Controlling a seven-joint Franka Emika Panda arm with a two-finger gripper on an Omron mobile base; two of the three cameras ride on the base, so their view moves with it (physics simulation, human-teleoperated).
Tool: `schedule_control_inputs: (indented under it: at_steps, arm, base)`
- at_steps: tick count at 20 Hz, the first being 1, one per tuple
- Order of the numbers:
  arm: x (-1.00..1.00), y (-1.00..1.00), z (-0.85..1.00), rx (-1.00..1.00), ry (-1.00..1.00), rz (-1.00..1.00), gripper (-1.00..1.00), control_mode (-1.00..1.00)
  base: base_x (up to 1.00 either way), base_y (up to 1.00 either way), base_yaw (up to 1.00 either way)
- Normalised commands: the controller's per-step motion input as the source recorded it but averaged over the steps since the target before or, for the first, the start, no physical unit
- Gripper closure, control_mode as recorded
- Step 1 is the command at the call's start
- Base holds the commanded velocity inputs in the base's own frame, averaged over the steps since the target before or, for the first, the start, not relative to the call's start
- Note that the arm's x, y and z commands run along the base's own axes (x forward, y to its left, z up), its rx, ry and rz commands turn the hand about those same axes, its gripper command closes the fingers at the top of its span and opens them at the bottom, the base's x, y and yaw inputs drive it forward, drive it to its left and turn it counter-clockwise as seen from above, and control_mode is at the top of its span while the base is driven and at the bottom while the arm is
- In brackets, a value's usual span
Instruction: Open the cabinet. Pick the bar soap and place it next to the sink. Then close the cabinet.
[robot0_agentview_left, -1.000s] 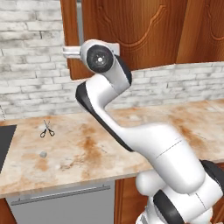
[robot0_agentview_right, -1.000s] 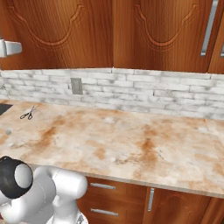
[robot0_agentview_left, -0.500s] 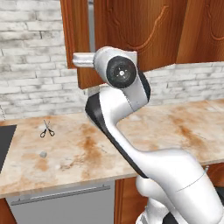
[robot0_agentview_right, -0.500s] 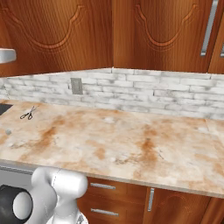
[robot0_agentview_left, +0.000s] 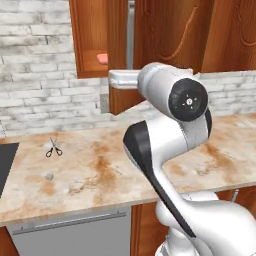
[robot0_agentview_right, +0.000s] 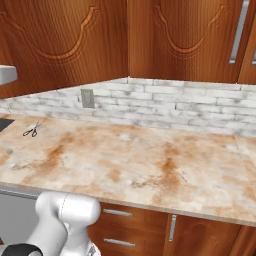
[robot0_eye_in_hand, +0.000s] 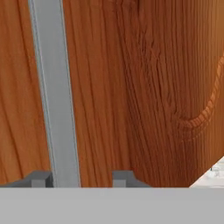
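The fingers (robot0_eye_in_hand: 41, 179) stand apart on either side of the door handle (robot0_eye_in_hand: 54, 87). In the hand view the silver bar runs up between the 2 tips, close against 1 of them, with a clear gap to the other. So the gripper (robot0_eye_in_hand: 82, 179) is spread and hooks the handle rather than pinching it.

The bar soap (robot0_agentview_left: 102, 58) lies flat on the shelf inside the cabinet (robot0_agentview_left: 90, 35), at the right of the opening, just beside the edge of the swung door. Nothing else can be made out on that shelf.

Over the last 1 s the door has swung much wider. It was only ajar and hid the inside, and now it stands out toward the robot with the shelf and the pink bar in plain sight. I judge step 1 still under way. What comes next would be pulling the door wider by the handle.

Below, the counter (robot0_agentview_left: 100, 170) carries small scissors (robot0_agentview_left: 52, 148) and a tiny grey lump (robot0_agentview_left: 49, 176), well apart from the soap. A dark corner of the sink (robot0_agentview_left: 6, 165) shows at the far left, and what is in it cannot be told.
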Motion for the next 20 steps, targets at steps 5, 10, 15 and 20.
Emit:
schedule_control_inputs:
  at_steps: [5,10,15,20]
  arm:
    - [-0.49,-1.00,0.00,0.00,0.03,0.00,1.00,-1.00]
    - [-0.39,-1.00,0.00,0.00,0.05,0.00,1.00,-1.00]
    - [0.00,-0.16,0.00,-0.01,0.01,0.00,-1.00,-1.00]
    - [-0.24,0.00,0.00,0.00,0.00,0.00,-1.00,-1.00]
  base:
    - [0.00,0.00,0.00]
    - [0.00,0.00,0.00]
    - [0.00,0.00,0.00]
    - [0.00,0.00,0.00]
